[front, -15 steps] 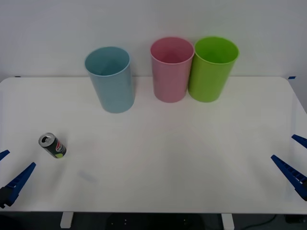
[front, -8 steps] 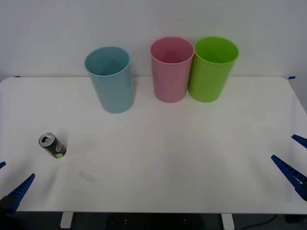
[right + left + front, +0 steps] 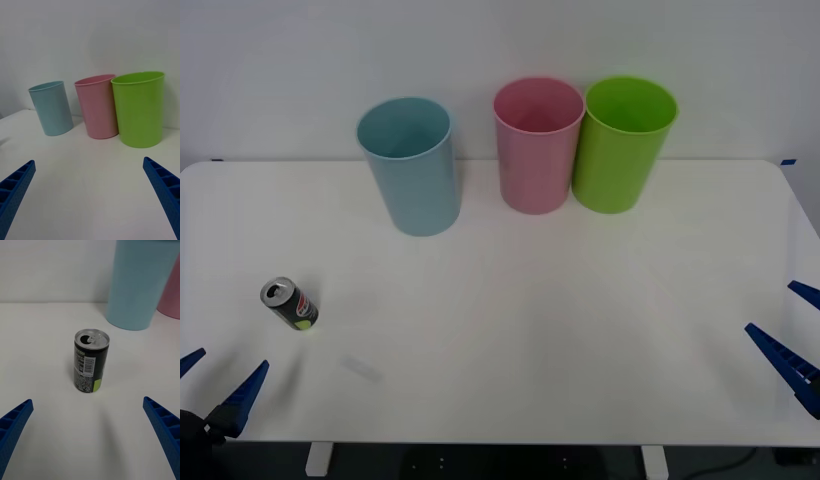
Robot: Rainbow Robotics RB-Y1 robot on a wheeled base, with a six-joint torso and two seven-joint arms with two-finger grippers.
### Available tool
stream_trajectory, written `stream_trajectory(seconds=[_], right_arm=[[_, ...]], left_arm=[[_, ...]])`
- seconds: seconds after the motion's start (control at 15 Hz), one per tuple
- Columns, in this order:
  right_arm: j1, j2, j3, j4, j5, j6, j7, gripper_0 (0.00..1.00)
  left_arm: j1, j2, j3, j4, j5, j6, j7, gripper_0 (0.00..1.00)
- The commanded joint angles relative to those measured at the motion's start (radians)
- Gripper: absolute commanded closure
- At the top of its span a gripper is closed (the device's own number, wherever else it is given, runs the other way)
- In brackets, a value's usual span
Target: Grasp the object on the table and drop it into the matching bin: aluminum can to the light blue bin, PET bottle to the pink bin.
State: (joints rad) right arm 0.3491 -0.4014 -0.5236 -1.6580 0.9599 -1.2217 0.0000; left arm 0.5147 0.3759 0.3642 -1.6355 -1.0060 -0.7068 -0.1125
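Note:
A small dark aluminum can [image 3: 290, 304] with a silver top stands upright near the left front of the white table [image 3: 510, 330]. In the left wrist view the can [image 3: 91, 360] stands straight ahead between the open blue fingers. My left gripper [image 3: 218, 384] is open at the table's front left corner, a short way in front of the can and apart from it. The light blue bin [image 3: 410, 165] stands at the back left, the pink bin [image 3: 537, 144] to its right. My right gripper [image 3: 798, 336] hangs open at the table's right edge, holding nothing.
A lime green bin [image 3: 621, 143] stands touching the pink bin's right side at the back. The right wrist view has the three bins in a row: light blue bin [image 3: 51, 112], pink bin [image 3: 98, 105], green bin [image 3: 141, 108]. A white wall rises behind the table.
My left gripper dropped toward the front edge, then shifted slightly right, lining up in front of the can. The can, the bins and the right gripper have not moved.

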Motion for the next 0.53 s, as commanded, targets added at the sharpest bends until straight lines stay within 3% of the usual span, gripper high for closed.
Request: stream_trajectory(seconds=[0.07,0.27,0.53], right_arm=[[0.000,0.000,0.000,0.000,0.000,0.000,0.000,0.00],[0.000,0.000,0.000,0.000,0.000,0.000,0.000,0.00],[0.000,0.000,0.000,0.000,0.000,0.000,0.000,0.00]], left_arm=[[-0.005,0.000,-0.050,0.023,0.069,0.061,-0.029,0.00],[-0.061,-0.025,-0.056,0.111,0.118,0.061,-0.125,0.00],[-0.116,-0.046,-0.067,0.167,0.124,0.061,-0.154,0.00]])
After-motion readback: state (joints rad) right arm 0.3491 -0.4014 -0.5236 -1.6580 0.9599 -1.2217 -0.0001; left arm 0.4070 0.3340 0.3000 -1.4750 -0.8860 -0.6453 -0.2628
